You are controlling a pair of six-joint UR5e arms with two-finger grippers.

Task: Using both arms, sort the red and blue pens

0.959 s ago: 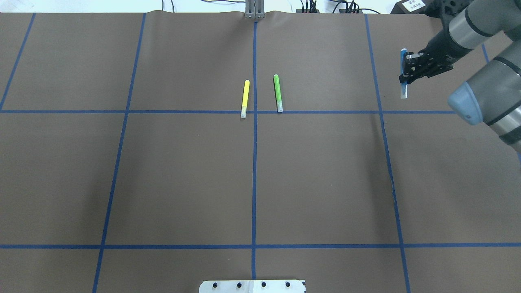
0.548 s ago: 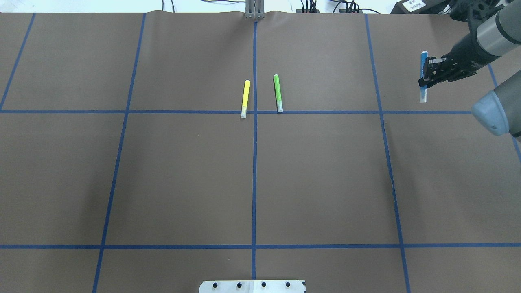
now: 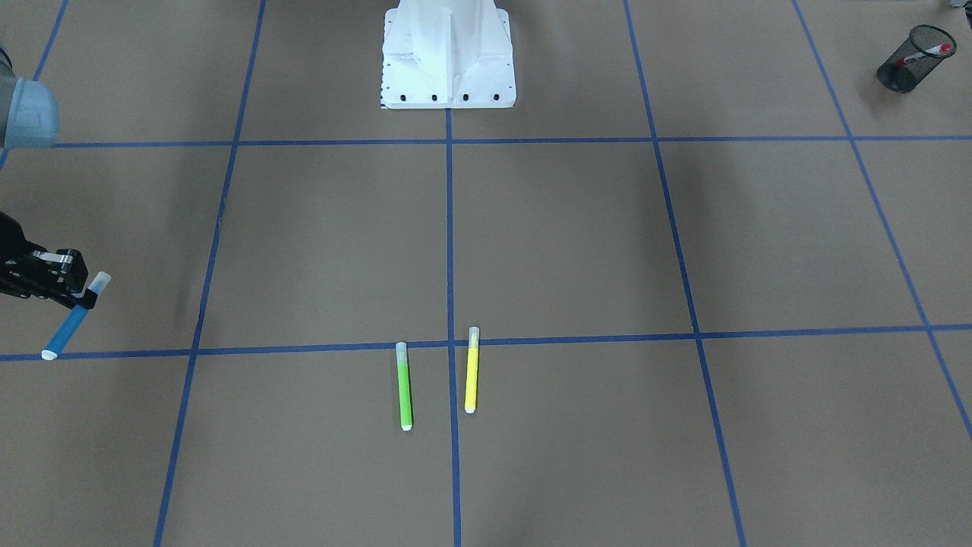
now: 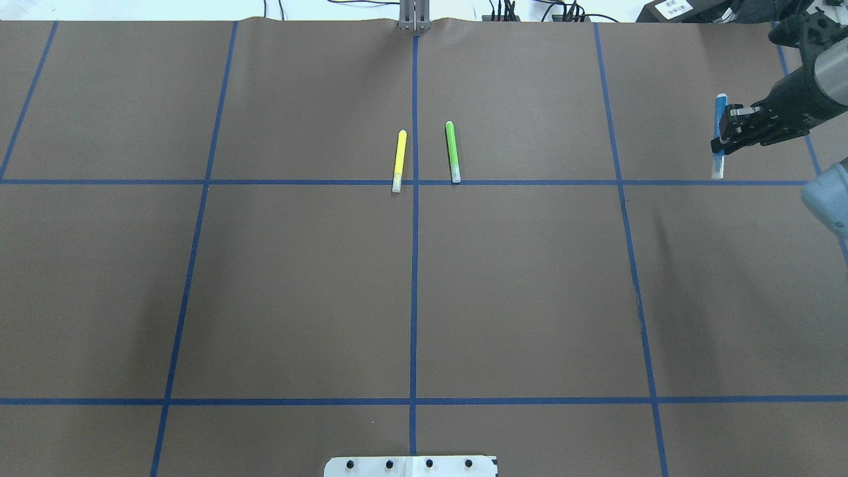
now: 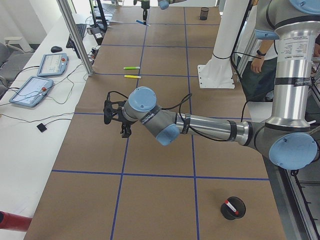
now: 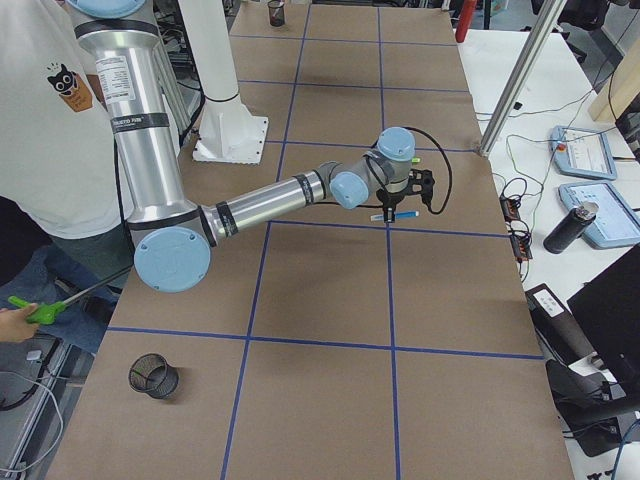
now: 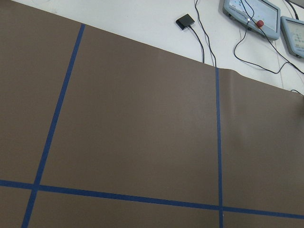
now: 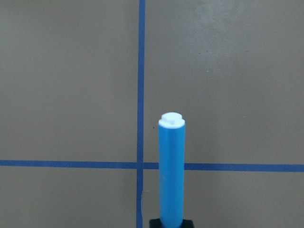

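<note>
The blue pen (image 4: 718, 136) hangs over the table at the far right, white end down and tilted, with my right gripper (image 4: 727, 130) shut on its upper part. It shows again as the blue pen (image 3: 68, 327) under the right gripper (image 3: 74, 287), and fills the right wrist view (image 8: 172, 171). The red pen (image 3: 929, 52) lies in a black mesh cup (image 3: 902, 70) standing upright at my left end; it shows there too (image 5: 229, 205). My left gripper (image 5: 123, 125) hovers over bare table at the left end; I cannot tell whether it is open or shut.
A green pen (image 4: 452, 151) and a yellow pen (image 4: 399, 160) lie side by side near the centre line. Another mesh cup (image 6: 156, 379) stands near my right end. A person (image 6: 45, 150) stands beside the base. Tablets and cables lie past the far edge.
My right gripper has carried the blue pen steadily to the right and slightly nearer the robot. The green and yellow pens have not moved.
</note>
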